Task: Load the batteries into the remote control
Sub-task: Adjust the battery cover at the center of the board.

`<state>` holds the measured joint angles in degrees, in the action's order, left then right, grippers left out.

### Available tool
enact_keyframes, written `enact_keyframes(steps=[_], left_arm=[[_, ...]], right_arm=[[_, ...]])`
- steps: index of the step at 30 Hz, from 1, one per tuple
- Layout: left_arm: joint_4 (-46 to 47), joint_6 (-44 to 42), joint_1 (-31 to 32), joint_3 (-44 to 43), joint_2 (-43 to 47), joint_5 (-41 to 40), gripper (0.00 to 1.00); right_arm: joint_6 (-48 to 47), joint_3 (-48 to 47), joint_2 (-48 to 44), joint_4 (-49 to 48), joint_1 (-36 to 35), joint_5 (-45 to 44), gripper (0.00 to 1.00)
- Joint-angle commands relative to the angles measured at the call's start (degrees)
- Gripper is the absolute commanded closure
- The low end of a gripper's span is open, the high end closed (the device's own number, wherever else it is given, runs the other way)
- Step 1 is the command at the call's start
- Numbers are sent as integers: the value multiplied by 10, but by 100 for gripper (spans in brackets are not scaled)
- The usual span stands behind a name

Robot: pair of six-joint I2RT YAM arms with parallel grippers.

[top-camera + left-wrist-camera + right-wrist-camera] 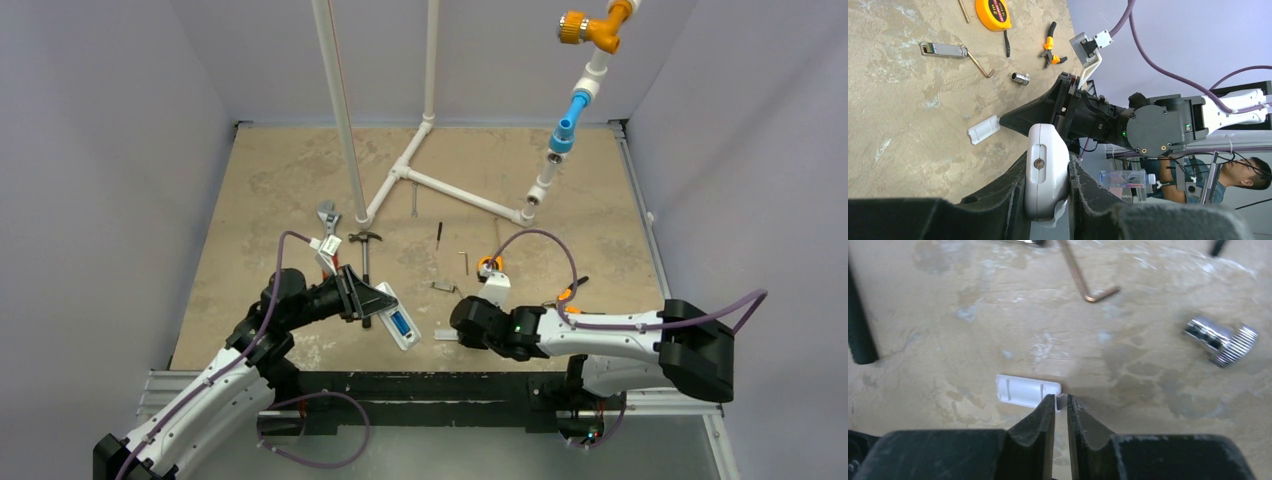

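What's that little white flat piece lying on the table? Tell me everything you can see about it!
The little white cover is a small, flat rectangle with rounded corners. It looks like smooth plastic, with faint short marks on top. It lies flat on the mottled tan table, apart from the tools around it. The right gripper has its jaws slightly open just past one short end, so it isn't pinched there. Nothing is holding it.
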<state>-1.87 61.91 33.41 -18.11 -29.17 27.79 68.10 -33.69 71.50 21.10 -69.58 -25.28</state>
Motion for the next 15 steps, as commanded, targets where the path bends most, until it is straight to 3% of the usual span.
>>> enact_keyframes(steps=[1,4,7,13,15], left_arm=[[29,-3,-3,-7,-3,4,100],[36,0,-2,-7,-6,6,100],[37,0,-3,-6,-7,7,100],[32,0,-3,-5,-1,6,100],[31,0,-3,-5,0,5,100]], right_arm=[[183,72,-56,-21,2,-32,82],[219,100,-86,-43,2,-29,69],[180,97,-111,-42,1,-40,62],[-111,31,-128,-14,2,-67,45],[-221,3,-120,-8,4,-48,44]])
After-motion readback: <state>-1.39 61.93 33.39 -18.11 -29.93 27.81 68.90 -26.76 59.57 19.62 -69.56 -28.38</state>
